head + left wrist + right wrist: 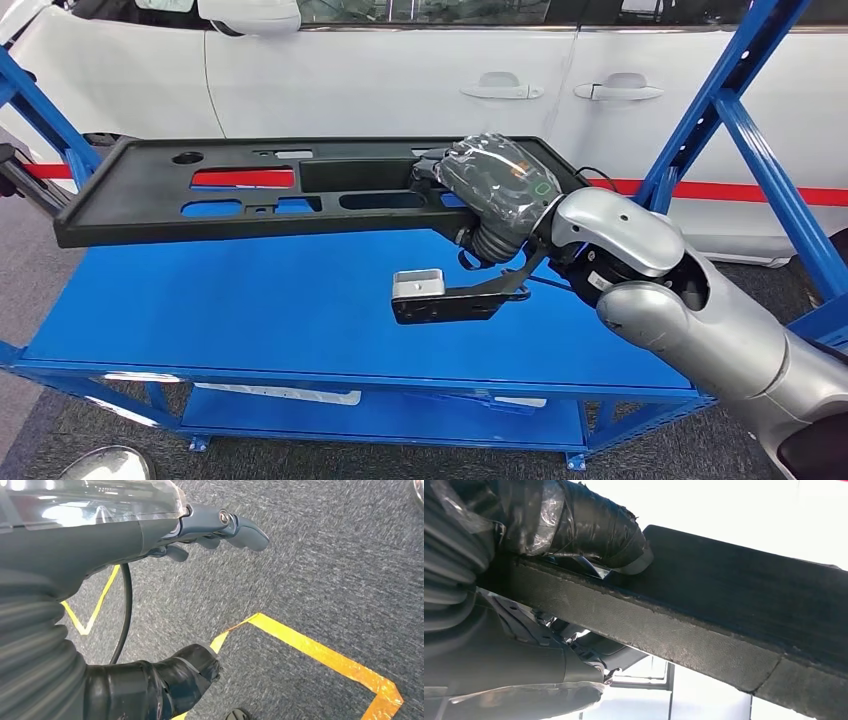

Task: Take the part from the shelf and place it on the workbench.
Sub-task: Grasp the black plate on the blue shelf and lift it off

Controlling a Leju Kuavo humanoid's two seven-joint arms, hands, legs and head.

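A long black plastic part [250, 190] with several cut-outs hangs level above the blue shelf deck [250, 310]. My right hand [490, 195], wrapped in clear film, grips the part's right end from the near side. In the right wrist view the thumb [594, 527] presses on the part's rough black edge [704, 630], with the other fingers on the opposite face. My left hand [200, 530] hangs over grey carpet with its fingers loosely apart and nothing in them.
Blue shelf uprights [740, 120] rise at the right and at the left [40, 110]. A white car [420, 70] stands close behind the shelf. A lower blue shelf level [380, 410] sits beneath. Yellow tape lines [320, 652] mark the carpet.
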